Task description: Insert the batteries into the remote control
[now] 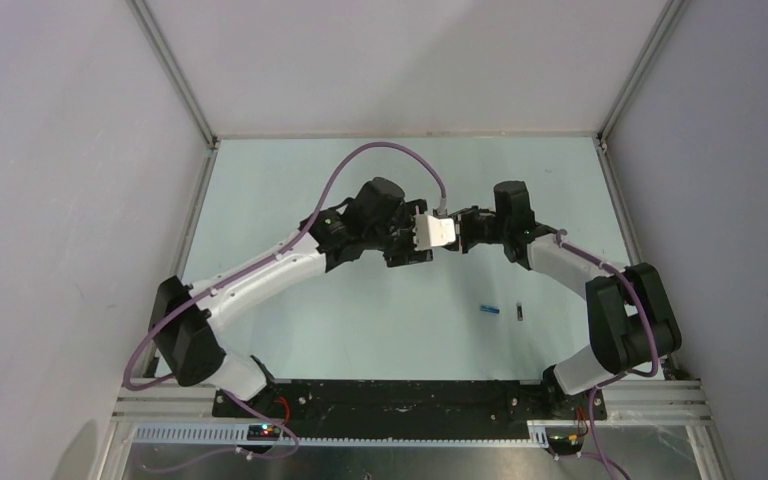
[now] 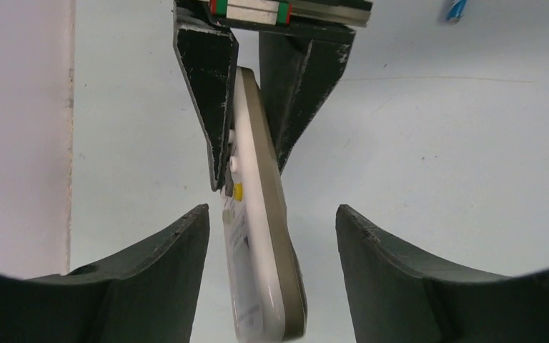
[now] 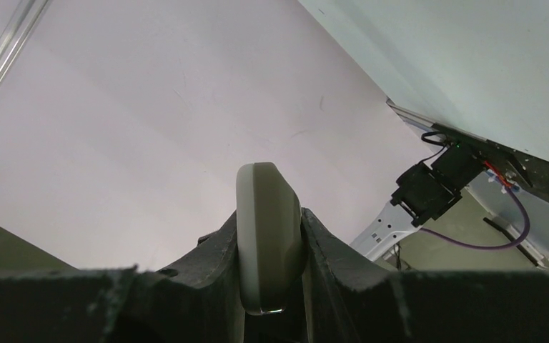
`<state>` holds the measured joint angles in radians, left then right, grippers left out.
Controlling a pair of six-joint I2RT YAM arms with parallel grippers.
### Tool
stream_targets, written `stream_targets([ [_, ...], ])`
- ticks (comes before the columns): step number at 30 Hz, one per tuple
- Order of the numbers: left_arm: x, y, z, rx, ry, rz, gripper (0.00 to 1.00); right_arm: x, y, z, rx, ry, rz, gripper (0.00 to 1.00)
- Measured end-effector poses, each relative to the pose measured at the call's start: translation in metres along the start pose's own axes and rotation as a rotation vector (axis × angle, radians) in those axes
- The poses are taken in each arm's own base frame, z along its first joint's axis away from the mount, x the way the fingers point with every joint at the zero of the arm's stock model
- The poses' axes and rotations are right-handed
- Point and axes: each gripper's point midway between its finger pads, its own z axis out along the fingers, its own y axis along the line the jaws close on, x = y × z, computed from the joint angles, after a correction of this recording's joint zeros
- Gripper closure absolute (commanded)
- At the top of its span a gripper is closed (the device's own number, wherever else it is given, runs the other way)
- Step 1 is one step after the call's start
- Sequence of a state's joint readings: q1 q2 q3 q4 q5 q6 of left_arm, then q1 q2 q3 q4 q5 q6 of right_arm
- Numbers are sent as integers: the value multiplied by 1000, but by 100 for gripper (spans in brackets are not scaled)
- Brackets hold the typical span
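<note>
Though well apart, one remote control (image 1: 436,232), two batteries (image 1: 490,310).

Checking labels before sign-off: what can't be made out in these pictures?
- Battery slot of the remote control: edge-on in the left wrist view, covered by the right fingers in the right wrist view, too small from above.
- Blue battery: cut by the left wrist view's top edge.
- Dark battery: too small from above to tell its ends.

The light is bright, even and soft. Around the remote control (image 2: 257,236) the table (image 2: 436,179) shows only faint shadows. Beside the remote control the near dark fingers (image 2: 150,286) look slightly blurred
</note>
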<state>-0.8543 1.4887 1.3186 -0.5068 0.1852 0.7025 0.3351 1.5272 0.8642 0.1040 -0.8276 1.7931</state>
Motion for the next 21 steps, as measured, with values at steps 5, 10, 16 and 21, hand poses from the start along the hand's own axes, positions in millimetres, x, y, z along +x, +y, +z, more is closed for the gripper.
stream_targets([
  [5,13,3,7,-31,45,10,53,3,0,0,3,10,6,92],
  [10,14,9,7,-61,53,4,71,4,0,0,6,15,22,91],
  [16,14,15,8,-91,59,5,85,3,0,0,9,13,50,81],
  [21,15,17,7,-102,62,5,96,3,1,0,8,11,58,43],
])
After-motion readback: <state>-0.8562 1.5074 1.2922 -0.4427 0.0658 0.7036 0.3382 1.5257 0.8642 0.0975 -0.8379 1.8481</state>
